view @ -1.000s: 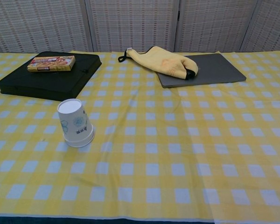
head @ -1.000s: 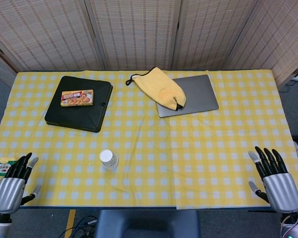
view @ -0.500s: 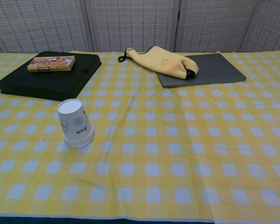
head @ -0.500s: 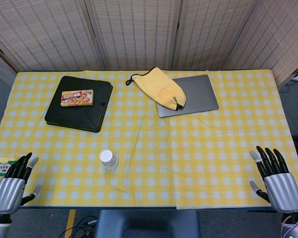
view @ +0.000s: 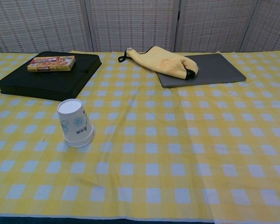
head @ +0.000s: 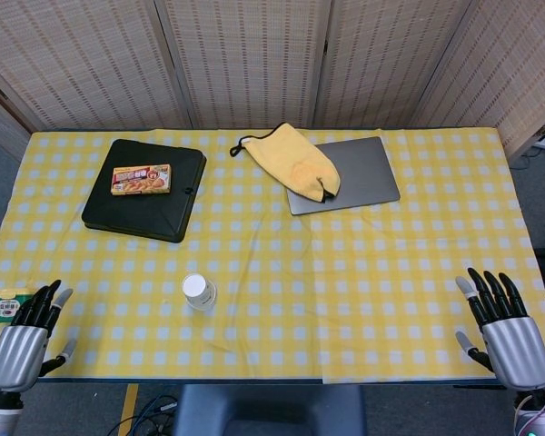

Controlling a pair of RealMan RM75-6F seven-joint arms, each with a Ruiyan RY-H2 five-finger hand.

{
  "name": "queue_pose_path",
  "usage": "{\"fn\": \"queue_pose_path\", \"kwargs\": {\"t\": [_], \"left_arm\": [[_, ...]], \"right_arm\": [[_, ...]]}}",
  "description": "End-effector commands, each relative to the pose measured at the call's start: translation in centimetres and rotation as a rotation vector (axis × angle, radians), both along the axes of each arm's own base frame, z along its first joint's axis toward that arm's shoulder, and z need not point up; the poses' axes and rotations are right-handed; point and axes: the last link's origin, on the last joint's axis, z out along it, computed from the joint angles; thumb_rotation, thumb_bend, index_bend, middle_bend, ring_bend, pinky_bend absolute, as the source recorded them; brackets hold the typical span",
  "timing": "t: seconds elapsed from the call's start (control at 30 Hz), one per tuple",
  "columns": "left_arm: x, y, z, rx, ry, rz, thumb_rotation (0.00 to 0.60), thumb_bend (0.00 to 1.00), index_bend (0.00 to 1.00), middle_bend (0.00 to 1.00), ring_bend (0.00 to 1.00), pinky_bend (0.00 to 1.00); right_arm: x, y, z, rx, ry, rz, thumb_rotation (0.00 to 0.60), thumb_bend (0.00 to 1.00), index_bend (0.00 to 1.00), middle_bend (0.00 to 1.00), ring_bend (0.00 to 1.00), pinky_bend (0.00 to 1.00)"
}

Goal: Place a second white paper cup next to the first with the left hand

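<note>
One white paper cup (head: pixel 199 291) (view: pixel 74 122) stands upside down on the yellow checked tablecloth, left of centre near the front. No other cup shows in either view. My left hand (head: pixel 23 338) hovers at the front left corner of the table, fingers spread and empty, well left of the cup. Over at the front right corner, my right hand (head: pixel 500 327) is likewise spread with nothing in it. Neither hand appears in the chest view.
A black case (head: pixel 145 189) with a snack box (head: pixel 141 179) on it lies at the back left. A grey laptop (head: pixel 354 173) with a yellow cloth bag (head: pixel 295 159) on it lies at the back centre. A small green-labelled pack (head: pixel 7 302) sits at the left edge.
Both hands have barely shifted; the left one sits at practically the same height in view. The cup has not moved.
</note>
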Motion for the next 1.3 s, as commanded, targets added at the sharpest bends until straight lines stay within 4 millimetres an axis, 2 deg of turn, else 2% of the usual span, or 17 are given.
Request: {"fn": "queue_pose_path", "kwargs": {"t": [0.03, 0.27, 0.47, 0.67, 0.8, 1.07, 1.3], "left_arm": [[0.1, 0.1, -0.1, -0.007, -0.001, -0.003, 0.600, 0.32, 0.10, 0.00, 0.00, 0.18], [2.0, 1.4, 0.2, -0.087, 0.024, -0.044, 0.600, 0.32, 0.10, 0.00, 0.00, 0.18], [5.9, 3.7, 0.6, -0.214, 0.063, -0.065, 0.600, 0.32, 0.13, 0.00, 0.00, 0.18], [9.8, 5.6, -0.3, -0.340, 0.080, -0.077, 0.600, 0.32, 0.14, 0.00, 0.00, 0.18], [11.7, 6.5, -1.0, -0.383, 0.084, -0.085, 0.600, 0.32, 0.14, 0.00, 0.00, 0.18], [14.2, 9.1, -2.2, -0.427, 0.095, -0.075, 0.600, 0.32, 0.14, 0.00, 0.00, 0.18], [15.2, 11.2, -3.7, -0.465, 0.109, -0.061, 0.600, 0.32, 0.16, 0.00, 0.00, 0.18]], "right_arm": [[0.0, 0.0, 0.0, -0.002, -0.001, -0.003, 0.600, 0.22, 0.03, 0.00, 0.00, 0.00], [-0.1, -0.4, -0.2, 0.000, 0.007, -0.014, 0.600, 0.22, 0.03, 0.00, 0.00, 0.00], [0.0, -0.4, -0.2, -0.002, 0.006, -0.013, 0.600, 0.22, 0.03, 0.00, 0.00, 0.00], [0.0, -0.1, 0.3, -0.004, -0.009, 0.002, 0.600, 0.22, 0.03, 0.00, 0.00, 0.00], [0.0, 0.0, 0.5, -0.003, -0.017, 0.010, 0.600, 0.22, 0.03, 0.00, 0.00, 0.00], [0.1, 0.3, 0.5, 0.010, -0.019, 0.024, 0.600, 0.22, 0.03, 0.00, 0.00, 0.00], [0.1, 0.2, 0.5, 0.014, -0.020, 0.024, 0.600, 0.22, 0.03, 0.00, 0.00, 0.00]]}}
